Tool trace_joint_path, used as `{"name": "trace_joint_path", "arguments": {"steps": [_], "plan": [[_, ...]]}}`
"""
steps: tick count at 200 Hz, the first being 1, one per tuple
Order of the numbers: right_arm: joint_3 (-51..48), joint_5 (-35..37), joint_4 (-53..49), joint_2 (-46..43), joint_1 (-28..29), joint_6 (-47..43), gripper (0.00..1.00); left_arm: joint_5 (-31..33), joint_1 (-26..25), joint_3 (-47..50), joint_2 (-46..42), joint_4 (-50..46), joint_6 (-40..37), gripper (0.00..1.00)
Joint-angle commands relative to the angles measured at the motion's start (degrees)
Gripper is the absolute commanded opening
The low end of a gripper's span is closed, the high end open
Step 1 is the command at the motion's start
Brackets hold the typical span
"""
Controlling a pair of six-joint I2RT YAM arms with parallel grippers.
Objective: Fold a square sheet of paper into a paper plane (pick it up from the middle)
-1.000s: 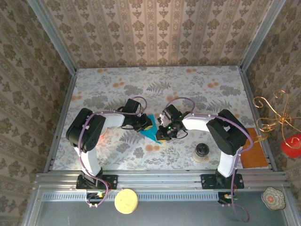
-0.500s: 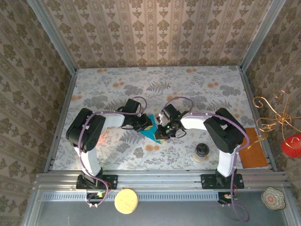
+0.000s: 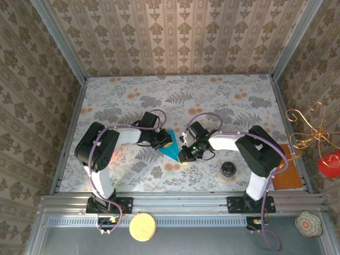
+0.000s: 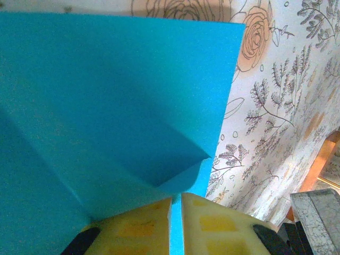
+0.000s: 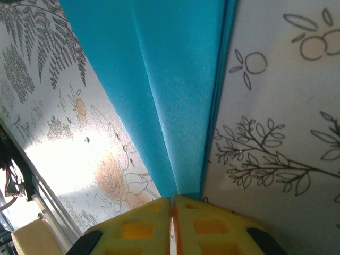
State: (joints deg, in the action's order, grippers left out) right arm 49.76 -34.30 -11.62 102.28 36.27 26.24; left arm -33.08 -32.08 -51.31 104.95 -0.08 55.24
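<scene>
Now, matte teal paper plane [image 3: 171, 150], creased and pointed, pinched in left jaws, right jaws at its tip.

Left claw [image 4: 176, 201] pinching the folded teal paper [image 4: 106, 106] at the bottom of the frame.

The paper spreads across the upper left and centre. A folded flap crosses it, with its corner pointing toward the right of centre and a darker shaded layer beneath. Two yellow fingers [image 4: 133, 227] rise from the bottom edge, nearly touching, with a thin strip of the paper clamped between them. Down the right side runs the floral-printed desk [image 4: 271, 122], bare beside the paper's straight right edge. An orange-brown strip [image 4: 323, 159] shows at the far right, above a grey metal piece [image 4: 316, 210] in the lower right corner.
</scene>
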Motion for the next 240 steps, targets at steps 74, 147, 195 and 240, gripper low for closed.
{"name": "trace_joint_path", "arguments": {"steps": [74, 147, 195, 240], "plan": [[-2.5, 3.5, -11.4, -0.5, 0.6, -2.2, 0.14, 5.1, 0.7, 1.6, 1.6, -4.2, -0.9, 0.16], [0.7, -0.5, 1.7, -8.5, 0.4, 4.3, 0.18, 4.5, 0.3, 1.2, 1.7, -3.8, -0.8, 0.16], [4.6, 4.2, -0.9, -1.6, 0.4, 4.5, 0.16, 4.3, 0.1, 0.7, 1.3, -3.8, -0.8, 0.16], [5.4, 5.6, -3.3, 2.4, 0.7, 3.5, 0.13, 4.1, -0.2, 0.2, 1.1, -3.6, -0.8, 0.16]]}}
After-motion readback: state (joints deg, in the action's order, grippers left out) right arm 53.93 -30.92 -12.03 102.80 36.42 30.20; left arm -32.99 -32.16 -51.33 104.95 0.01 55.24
